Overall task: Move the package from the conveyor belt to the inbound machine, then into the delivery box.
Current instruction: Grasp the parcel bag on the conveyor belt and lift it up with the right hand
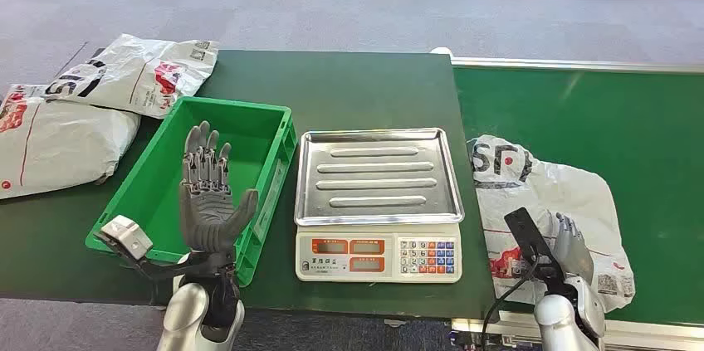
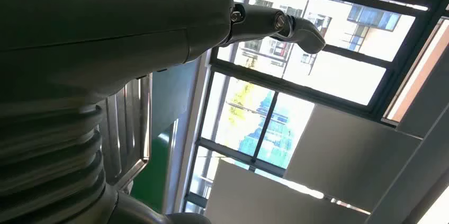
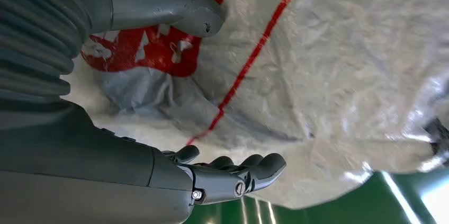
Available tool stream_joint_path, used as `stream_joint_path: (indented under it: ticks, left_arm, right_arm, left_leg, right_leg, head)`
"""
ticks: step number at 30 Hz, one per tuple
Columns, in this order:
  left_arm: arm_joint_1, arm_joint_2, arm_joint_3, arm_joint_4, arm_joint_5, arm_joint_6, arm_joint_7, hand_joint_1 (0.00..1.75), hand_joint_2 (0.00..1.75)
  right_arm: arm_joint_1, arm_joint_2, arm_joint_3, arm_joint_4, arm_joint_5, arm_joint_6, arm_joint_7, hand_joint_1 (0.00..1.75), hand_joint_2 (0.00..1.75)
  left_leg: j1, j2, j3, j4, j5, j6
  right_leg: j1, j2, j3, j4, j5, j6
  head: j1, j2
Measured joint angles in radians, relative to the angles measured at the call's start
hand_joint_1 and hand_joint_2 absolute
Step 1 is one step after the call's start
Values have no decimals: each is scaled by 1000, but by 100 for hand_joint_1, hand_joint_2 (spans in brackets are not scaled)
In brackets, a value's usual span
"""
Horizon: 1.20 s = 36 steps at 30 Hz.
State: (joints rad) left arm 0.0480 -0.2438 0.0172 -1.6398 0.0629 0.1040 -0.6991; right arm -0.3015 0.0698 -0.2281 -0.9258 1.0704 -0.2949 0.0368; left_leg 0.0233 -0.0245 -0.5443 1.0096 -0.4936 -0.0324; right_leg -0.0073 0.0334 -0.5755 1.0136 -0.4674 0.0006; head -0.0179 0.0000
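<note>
My right hand (image 1: 573, 245) hovers low over the package (image 1: 544, 202) on the belt (image 1: 598, 110), fingers (image 3: 249, 168) spread, holding nothing; my left hand (image 1: 207, 193) is raised, open-palmed.

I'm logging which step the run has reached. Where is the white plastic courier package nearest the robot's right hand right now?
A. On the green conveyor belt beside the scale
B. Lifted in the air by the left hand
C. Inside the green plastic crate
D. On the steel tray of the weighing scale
A: the white plastic courier package lies on the green conveyor belt, with the right hand at it; the scale's steel tray and the green plastic crate hold no package.
</note>
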Motion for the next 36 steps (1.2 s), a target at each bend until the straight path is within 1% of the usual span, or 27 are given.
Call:
stream_joint_path:
  ticks: [4,10,11,14,15,25,36]
  left_arm:
    - [2,0,7,-10,0,0,0,0,175]
    - [2,-2,17,-6,-3,-10,-1,0,175]
    - [1,-2,17,-2,-6,-11,-1,0,175]
    - [0,-2,18,7,-10,-12,-1,0,175]
    - [0,-2,19,8,-10,-12,-1,0,175]
    - [-1,-2,27,12,-10,-12,-1,0,175]
    - [-2,-2,28,13,-11,-12,-1,0,175]
  right_arm:
    - [-19,1,-6,54,0,23,14,0,175]
    - [-75,0,-8,183,24,120,86,0,175]
    - [-88,0,-8,209,30,132,97,14,175]
    - [-121,-1,-10,274,39,148,108,145,175]
    - [-128,-1,-11,285,39,149,108,175,175]
    - [-160,-2,-18,315,41,160,96,175,175]
    - [-158,-3,-22,318,30,163,90,175,175]
  left_leg:
    - [0,0,0,0,0,0]
    - [0,1,2,0,0,0]
    - [0,1,3,0,0,0]
    - [0,1,6,0,0,0]
    - [0,2,7,0,0,0]
    - [0,2,9,1,2,1]
    - [0,1,8,0,2,1]
  right_leg:
    - [0,0,0,0,0,0]
    - [0,1,1,0,0,0]
    - [0,1,2,0,0,0]
    - [0,2,5,0,0,0]
    - [0,2,5,0,0,0]
    - [0,2,8,0,3,1]
    - [0,2,6,0,3,1]
  head:
    - [0,0]
    - [0,0]
    - [0,0]
    - [0,0]
    - [0,0]
    - [0,0]
    - [0,0]
